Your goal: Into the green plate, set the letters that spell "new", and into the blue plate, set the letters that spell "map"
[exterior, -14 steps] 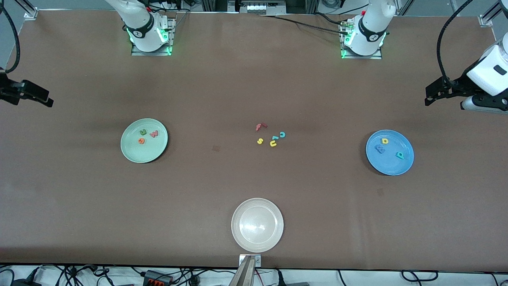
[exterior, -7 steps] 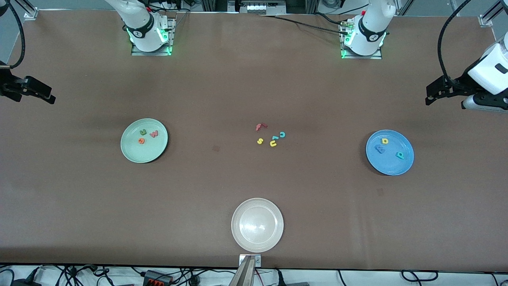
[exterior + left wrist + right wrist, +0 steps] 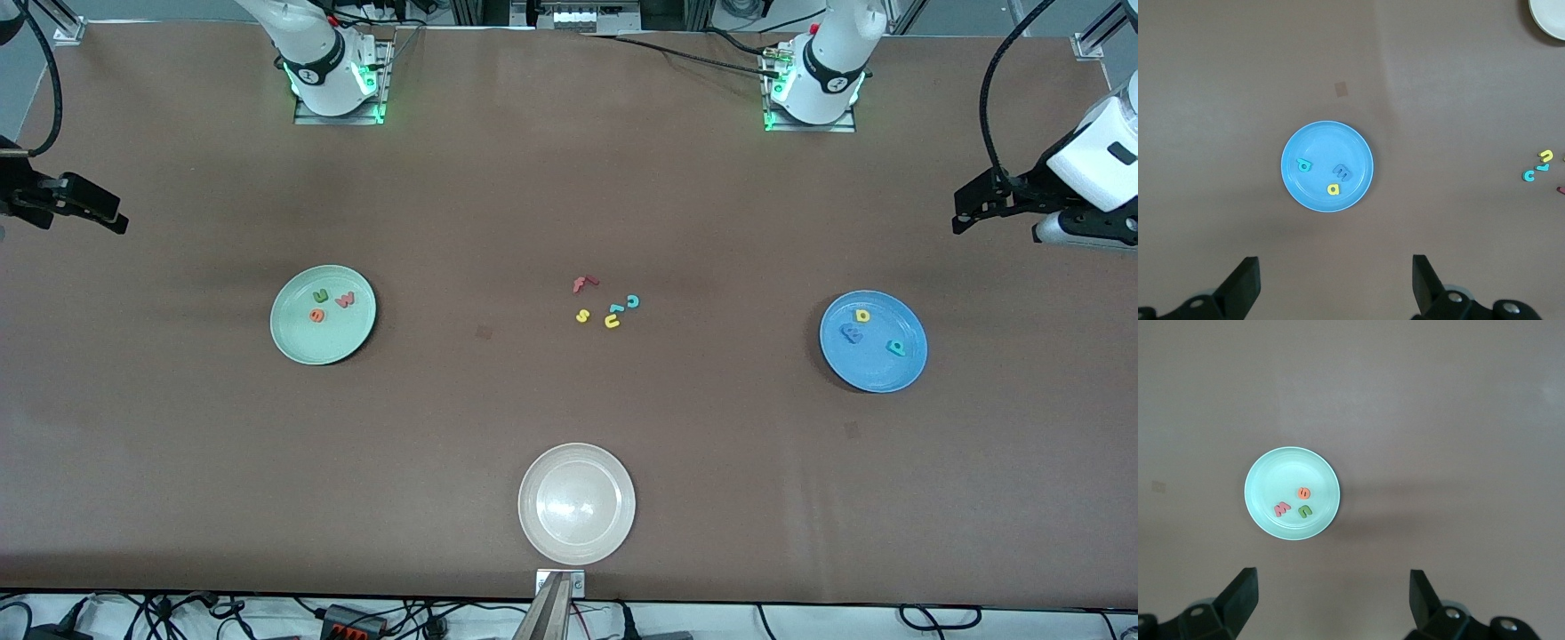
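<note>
Counting three plates: green plate (image 3: 323, 315) toward the right arm's end of the table, blue plate (image 3: 873, 341) toward the left arm's end, white plate (image 3: 576, 503) nearest the front camera, mid-table. Green plate holds three letters: dark green n (image 3: 321, 295), orange e (image 3: 316, 315), red w (image 3: 345, 300), clustered in the part of the plate farther from the camera. Blue plate holds three: yellow a (image 3: 861, 315), blue m (image 3: 851, 333), teal p (image 3: 895, 348); the p's stem direction is too small to tell. Six spare letters (image 3: 608, 305) sit mid-table between the plates. Left gripper (image 3: 1333, 283) is high above the table near the blue plate, jaws wide apart, empty. Right gripper (image 3: 1331, 600) is high near the green plate, jaws wide apart, empty.
</note>
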